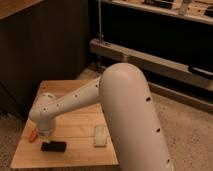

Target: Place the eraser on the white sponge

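Just below claw (45, 135), eraser (53, 146).

The eraser (53, 146), a small flat black block, lies flat near the front left of the wooden table (76, 156). The white sponge (100, 136), a pale speckled pad, lies flat to its right, apart from it. The gripper (45, 135) hangs just above the eraser's left end.

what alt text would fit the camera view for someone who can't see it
A white robot arm reaches over a small wooden table, its gripper low at the left, just above a black eraser. A white sponge lies apart to the eraser's right; an orange stick sits left of the gripper.
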{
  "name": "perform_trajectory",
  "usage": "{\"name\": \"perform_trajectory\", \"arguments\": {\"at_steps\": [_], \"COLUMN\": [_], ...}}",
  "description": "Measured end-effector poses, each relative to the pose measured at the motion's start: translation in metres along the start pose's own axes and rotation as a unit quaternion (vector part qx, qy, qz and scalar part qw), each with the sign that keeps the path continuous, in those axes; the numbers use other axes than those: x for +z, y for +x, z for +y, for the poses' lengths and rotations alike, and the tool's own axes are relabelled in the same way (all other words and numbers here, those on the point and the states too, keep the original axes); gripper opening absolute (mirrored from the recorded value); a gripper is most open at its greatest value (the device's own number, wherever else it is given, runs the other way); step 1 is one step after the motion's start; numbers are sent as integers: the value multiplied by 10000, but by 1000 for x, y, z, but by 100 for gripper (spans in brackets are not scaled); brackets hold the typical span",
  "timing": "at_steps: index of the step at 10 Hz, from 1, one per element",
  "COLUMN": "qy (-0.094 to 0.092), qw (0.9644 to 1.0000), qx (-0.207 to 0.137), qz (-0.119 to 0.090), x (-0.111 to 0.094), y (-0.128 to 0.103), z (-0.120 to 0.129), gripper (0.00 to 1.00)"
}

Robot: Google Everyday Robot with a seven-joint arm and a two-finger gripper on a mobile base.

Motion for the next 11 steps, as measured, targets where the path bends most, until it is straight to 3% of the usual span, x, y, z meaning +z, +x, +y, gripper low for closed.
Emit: {"name": "perform_trajectory", "arguments": {"at_steps": [1, 3, 5, 6, 8, 11], "qy": [-7, -33, -201, -272, -337, -223], "qw": [9999, 9992, 9969, 9958, 9960, 9961], "qx": [-160, -355, -445, -502, -707, -850], "qz": [-49, -191, -618, -713, -434, -93], "x": [1, 0, -1, 1, 13, 24], "y": [-2, -2, 1, 1, -1, 1], "z": [5, 6, 6, 8, 16, 23], "gripper": [76, 80, 80, 80, 80, 80]}}
